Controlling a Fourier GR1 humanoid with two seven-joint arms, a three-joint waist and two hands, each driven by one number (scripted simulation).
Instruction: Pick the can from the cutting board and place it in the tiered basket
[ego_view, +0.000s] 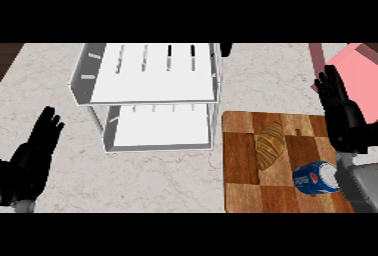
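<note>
blue cylindrical soda can (316, 177) lying on its side at the near right of the checkered wooden cutting board (240, 165), beside a golden-brown croissant (270, 144). right hand (343, 117), fingers straight and spread, over the board's far right edge, apart from the can. left hand (31, 155), open, at the left edge. white two-tiered wire basket (151, 95) left of the board; pink object (356, 62) at far right.

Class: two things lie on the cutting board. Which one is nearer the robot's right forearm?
The blue can, lying at the board's right edge beside the grey forearm. The croissant lies further left, mid-board.
</note>
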